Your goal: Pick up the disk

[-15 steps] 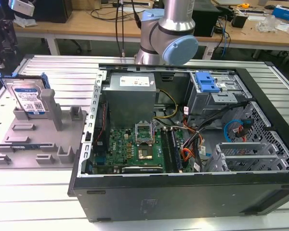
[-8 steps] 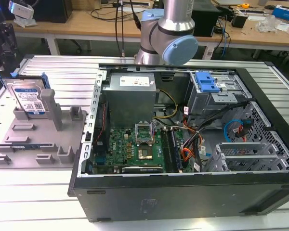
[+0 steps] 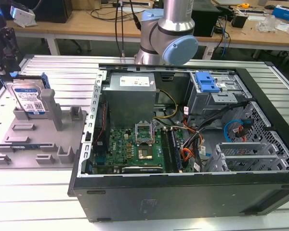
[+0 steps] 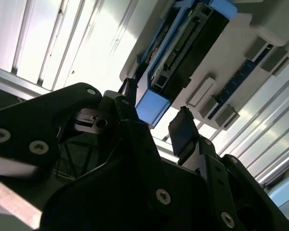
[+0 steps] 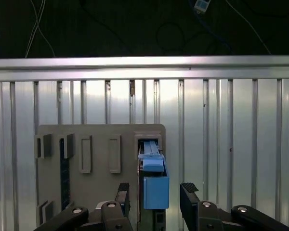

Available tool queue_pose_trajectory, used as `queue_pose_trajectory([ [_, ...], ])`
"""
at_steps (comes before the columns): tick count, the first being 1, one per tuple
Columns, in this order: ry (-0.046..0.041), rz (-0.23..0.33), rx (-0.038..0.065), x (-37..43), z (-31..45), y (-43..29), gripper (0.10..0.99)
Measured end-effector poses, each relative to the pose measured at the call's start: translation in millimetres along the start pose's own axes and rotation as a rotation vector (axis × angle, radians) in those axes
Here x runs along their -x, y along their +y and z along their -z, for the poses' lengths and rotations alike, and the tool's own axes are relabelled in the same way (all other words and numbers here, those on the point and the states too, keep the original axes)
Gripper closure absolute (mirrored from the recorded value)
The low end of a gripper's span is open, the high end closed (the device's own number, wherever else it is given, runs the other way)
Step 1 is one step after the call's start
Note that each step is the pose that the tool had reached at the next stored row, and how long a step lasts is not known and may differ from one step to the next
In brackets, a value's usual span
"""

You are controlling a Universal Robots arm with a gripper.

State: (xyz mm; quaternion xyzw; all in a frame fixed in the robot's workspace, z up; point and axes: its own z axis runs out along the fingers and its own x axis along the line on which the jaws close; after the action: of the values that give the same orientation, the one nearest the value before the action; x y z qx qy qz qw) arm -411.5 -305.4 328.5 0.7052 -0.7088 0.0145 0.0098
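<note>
Jaws stand apart, the upright disk (image 3: 30, 98) between their tips in its grey holder (image 5: 98, 139) on the ribbed surface (image 5: 231, 144), neither tip touching yet, and we judge a good grasp needs them centred on the blue side rails (image 5: 155, 192), squared, then closed evenly.

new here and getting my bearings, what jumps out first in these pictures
The open computer case dominates the middle of the exterior view. At that view's left, the disk stands upright in a grey fixture. In the first wrist view the open pincer straddles its blue end without touching.
</note>
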Motion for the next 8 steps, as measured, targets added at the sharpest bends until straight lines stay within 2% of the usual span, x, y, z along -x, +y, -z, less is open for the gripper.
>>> queue_pose_trajectory([
  [8,0.0018,0.000,0.000,0.4,-11.6,0.2,0.545],
])
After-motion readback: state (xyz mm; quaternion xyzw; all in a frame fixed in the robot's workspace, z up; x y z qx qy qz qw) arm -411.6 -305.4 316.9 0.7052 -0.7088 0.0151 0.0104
